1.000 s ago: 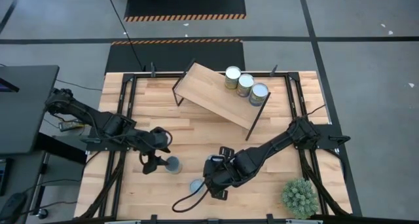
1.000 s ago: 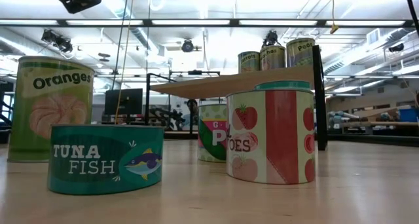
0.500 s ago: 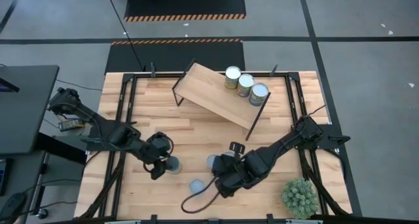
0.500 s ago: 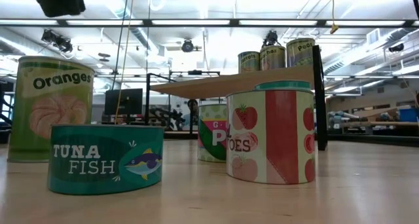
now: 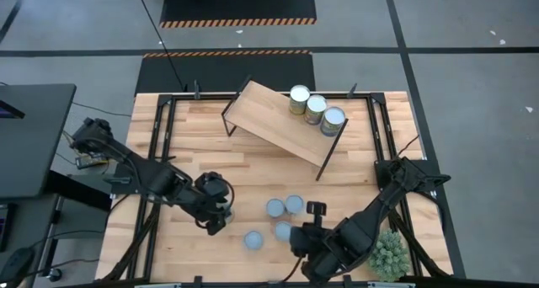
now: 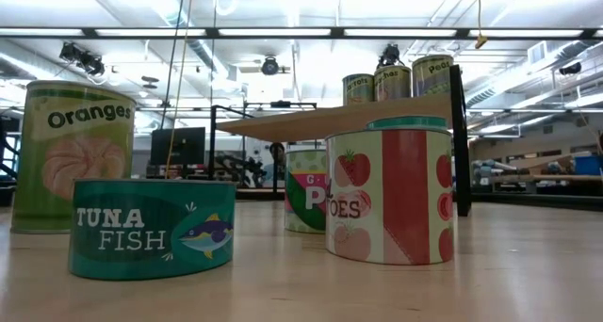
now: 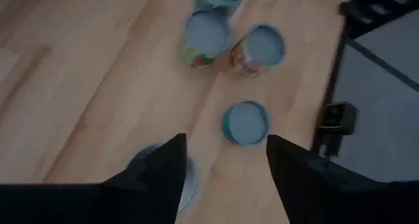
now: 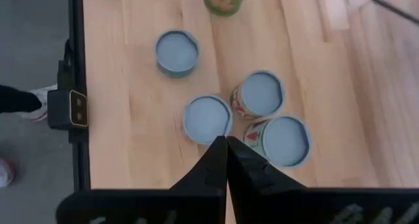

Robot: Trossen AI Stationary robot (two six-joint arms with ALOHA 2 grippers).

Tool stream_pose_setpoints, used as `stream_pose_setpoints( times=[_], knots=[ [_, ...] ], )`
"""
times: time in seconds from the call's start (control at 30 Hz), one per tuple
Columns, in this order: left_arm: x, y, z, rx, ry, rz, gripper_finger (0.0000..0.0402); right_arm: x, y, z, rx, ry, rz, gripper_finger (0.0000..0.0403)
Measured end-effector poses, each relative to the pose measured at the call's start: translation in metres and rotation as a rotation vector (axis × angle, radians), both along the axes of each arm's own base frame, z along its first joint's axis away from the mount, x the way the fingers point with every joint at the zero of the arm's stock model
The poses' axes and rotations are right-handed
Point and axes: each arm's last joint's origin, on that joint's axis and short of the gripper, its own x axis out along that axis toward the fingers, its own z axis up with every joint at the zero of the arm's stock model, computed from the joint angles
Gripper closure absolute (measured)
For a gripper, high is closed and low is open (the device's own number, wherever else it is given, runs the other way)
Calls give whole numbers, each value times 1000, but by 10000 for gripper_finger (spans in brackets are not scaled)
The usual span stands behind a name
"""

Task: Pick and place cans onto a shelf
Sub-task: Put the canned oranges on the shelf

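**Q:** What is seen nearest the table's front edge?

**A:** The right gripper [image 8: 226, 144] is shown clenched, its dark fingers pressed tip to tip with nothing held. It is poised above a cluster of small round metal tins with dull blue-grey lids. A spiky green potted plant [image 5: 387, 253] is set beside that arm, at a corner of the pale plank tabletop [image 5: 253, 166].

**Q:** How are the loose tins arranged?

**A:** Five are counted on the planks from above. A squat teal tuna tin [image 6: 151, 228] is placed foremost. A taller red-and-white tomato tin [image 6: 391, 195] and a green-labelled tin [image 6: 306, 204] are grouped close behind it. A tall green oranges tin [image 6: 75, 157] is stood apart to one side.

**Q:** And the other arm?

**A:** The left gripper [image 7: 226, 155] is held released, its fingers spread and empty. The oranges tin is found just beside one finger and is partly covered by it.

**Q:** What lies farthest back?

**A:** A light wooden rectangular shelf [image 5: 274, 120] is set askew on thin dark metal legs. Three silvery-topped tins [image 5: 315, 109] are lined up along one end of it.
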Motion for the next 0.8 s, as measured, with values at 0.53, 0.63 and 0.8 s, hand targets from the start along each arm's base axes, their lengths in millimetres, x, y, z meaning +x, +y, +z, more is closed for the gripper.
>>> stream_pose_setpoints(
  times=[0.53, 0.63, 0.8],
  knots=[
    [27, 22, -43, -1, 346, 65, 69, -55, -43, -16, 135, -197, -14, 394],
    [30, 24, -36, 20, 409, 82, 75, -70, -56, -22, 192, -223, -44, 394],
    [35, 19, -28, 84, 496, 77, 87, -83, -70, -32, 233, -219, -73, 394]
  ],
)
